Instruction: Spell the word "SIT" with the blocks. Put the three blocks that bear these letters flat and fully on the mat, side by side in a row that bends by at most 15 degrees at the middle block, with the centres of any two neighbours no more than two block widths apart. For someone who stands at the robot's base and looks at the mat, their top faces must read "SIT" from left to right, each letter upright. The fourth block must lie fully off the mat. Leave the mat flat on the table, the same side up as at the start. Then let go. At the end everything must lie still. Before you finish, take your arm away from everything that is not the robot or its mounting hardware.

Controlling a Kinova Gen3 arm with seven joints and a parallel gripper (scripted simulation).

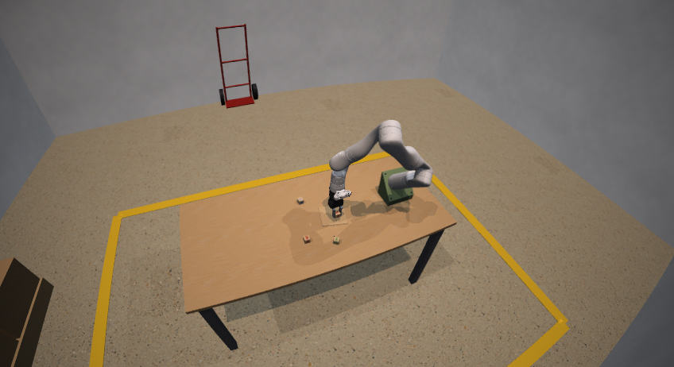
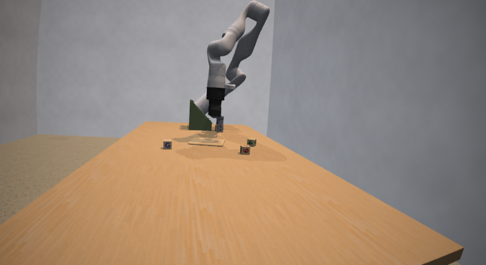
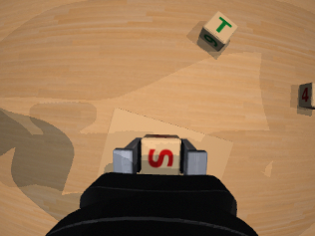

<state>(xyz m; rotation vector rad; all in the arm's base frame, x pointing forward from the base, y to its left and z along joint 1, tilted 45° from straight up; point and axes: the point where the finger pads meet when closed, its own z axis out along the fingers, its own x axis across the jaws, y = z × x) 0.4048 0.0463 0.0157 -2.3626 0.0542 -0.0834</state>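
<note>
My gripper [image 1: 337, 214] [image 2: 219, 128] [image 3: 160, 150] is shut on the S block [image 1: 338, 214] [image 3: 160, 153], low above the pale mat [image 1: 326, 220] [image 2: 200, 142] [image 3: 125, 125]. The red S faces up and lies sideways in the wrist view. The T block [image 1: 335, 240] [image 2: 251, 142] [image 3: 220, 27] lies off the mat, its green T up and turned. A red-lettered block [image 1: 306, 239] [image 2: 245, 149] [image 3: 305, 96] lies off the mat; its top letter is not readable. Another block [image 1: 300, 200] [image 2: 167, 144] lies off the mat's other side, with a blue G on its side; its top is unreadable.
The green slanted base mount [image 1: 384, 187] [image 2: 198, 118] stands on the wooden table [image 1: 226, 251] [image 2: 218, 202] behind the mat, as seen in the exterior view. The arm reaches over from it. A red hand truck [image 1: 239, 102] stands far off on the floor.
</note>
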